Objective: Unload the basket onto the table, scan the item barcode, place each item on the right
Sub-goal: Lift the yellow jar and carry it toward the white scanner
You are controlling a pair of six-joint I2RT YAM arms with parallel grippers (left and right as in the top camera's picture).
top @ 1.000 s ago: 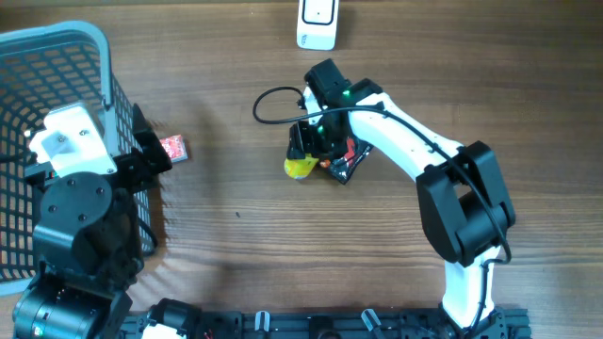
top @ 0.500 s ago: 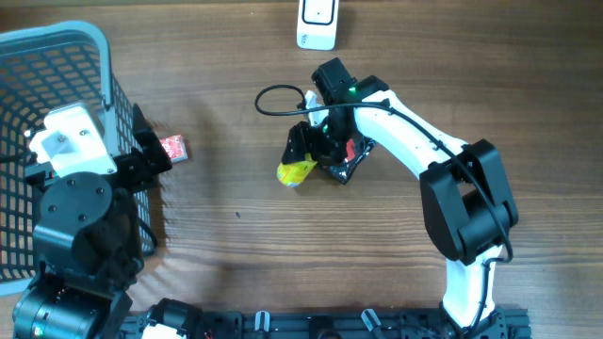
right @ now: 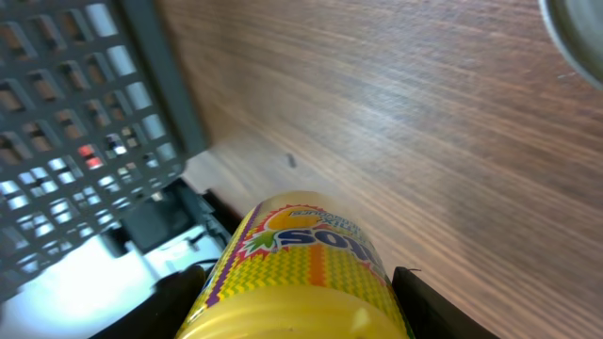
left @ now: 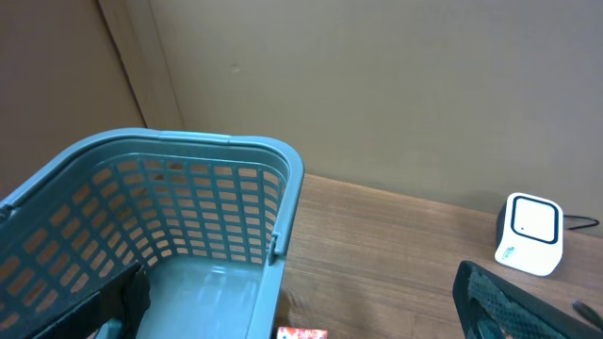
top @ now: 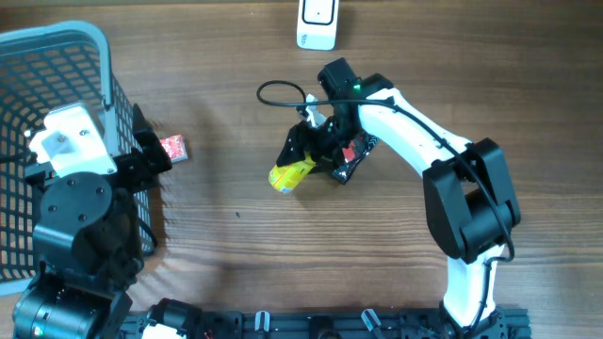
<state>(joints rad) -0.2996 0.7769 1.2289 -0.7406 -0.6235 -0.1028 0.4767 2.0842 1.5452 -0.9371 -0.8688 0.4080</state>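
The item is a yellow can with a zigzag print and a colourful label. My right gripper is shut on it near the table's middle, and the can points left and toward the front. In the right wrist view the can fills the gap between both black fingers, lifted above the wood. The white scanner stands at the far edge; the left wrist view has the scanner at right. My left gripper is open beside the basket, nothing in it; in its own view the left gripper spans the basket's corner.
A blue plastic basket fills the left side, its rim close to my left fingers. A small red packet lies just right of it. A black and red packet lies under the right arm. A black cable loops nearby.
My right gripper has carried the yellow can a little left and toward the front, swinging its free end outward. The left arm has not moved.
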